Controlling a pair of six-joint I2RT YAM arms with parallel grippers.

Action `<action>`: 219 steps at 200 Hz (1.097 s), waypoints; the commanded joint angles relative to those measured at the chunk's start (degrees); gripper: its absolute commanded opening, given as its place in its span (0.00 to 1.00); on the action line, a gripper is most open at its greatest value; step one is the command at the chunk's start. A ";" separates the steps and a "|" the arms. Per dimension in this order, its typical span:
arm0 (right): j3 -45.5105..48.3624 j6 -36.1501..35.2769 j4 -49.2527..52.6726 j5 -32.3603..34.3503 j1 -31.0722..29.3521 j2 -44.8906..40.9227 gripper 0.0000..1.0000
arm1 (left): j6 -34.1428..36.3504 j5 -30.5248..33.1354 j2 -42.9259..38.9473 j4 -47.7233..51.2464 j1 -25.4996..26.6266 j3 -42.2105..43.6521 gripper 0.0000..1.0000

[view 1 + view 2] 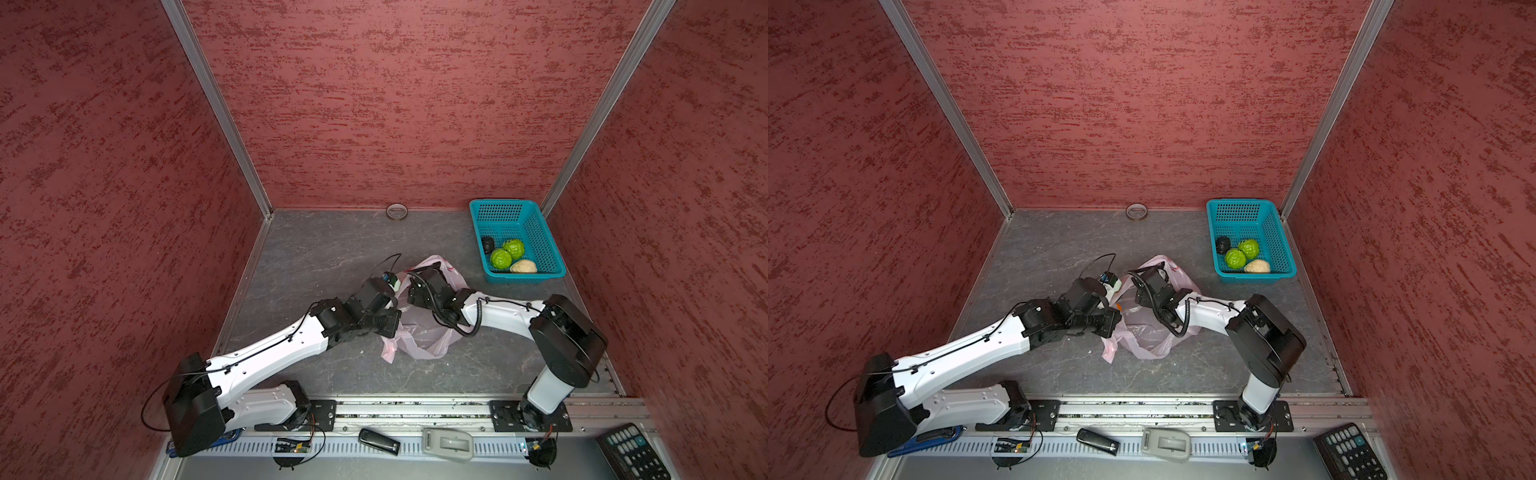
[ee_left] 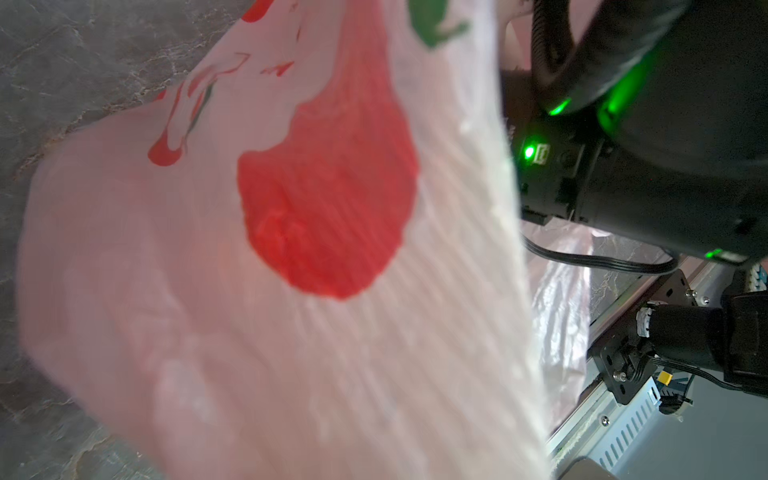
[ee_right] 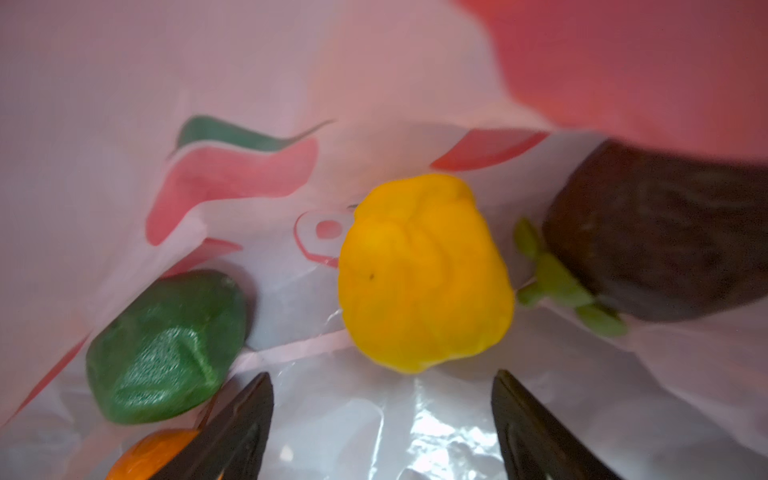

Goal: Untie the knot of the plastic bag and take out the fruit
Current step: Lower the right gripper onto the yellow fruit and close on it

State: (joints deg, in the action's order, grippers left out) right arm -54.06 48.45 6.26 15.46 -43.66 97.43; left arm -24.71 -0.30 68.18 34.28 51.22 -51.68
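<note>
Facing yellow fruit (image 3: 424, 274), right pincer (image 3: 382, 374) gapes (inside bag (image 3: 124, 83)).

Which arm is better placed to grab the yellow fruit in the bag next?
Right. The right gripper sits inside the bag, jaws open before the yellow fruit; the left arm seems to hold the bag open.

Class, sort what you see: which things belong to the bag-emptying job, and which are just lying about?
Job: plastic bag, yellow fruit, dark green fruit, orange fruit, dark brown fruit, teal basket, right gripper.
Lying about: tape roll, calculator, black device, grey device.
</note>
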 commanded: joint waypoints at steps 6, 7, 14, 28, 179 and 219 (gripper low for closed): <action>-0.61 0.57 0.03 4.35 1.15 -1.69 0.86 | 0.27 0.25 0.94 0.10 0.38 -1.21 0.00; -0.65 0.58 0.01 4.38 1.18 -1.66 0.86 | 0.27 0.23 0.96 0.13 0.42 -1.22 0.00; -0.66 0.25 -0.42 4.40 1.48 -1.47 0.86 | 0.27 0.12 1.16 0.12 0.42 -1.38 0.00; -0.78 -0.24 -1.19 4.36 2.32 -0.79 0.87 | 0.36 -0.16 1.63 0.00 0.45 -1.73 0.00; -6.81 -1.69 -11.97 7.44 5.58 11.80 0.83 | -0.68 -8.16 6.97 -2.11 1.25 -5.95 0.00; -6.86 -2.20 -12.51 7.31 6.13 12.52 0.65 | -0.95 -7.49 5.89 -1.63 1.27 -5.28 0.00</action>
State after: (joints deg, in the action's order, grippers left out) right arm -59.96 45.98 -5.04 20.69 -38.20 109.51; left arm -25.21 -7.46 75.61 32.95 52.21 -57.74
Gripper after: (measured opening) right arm 0.695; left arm 0.050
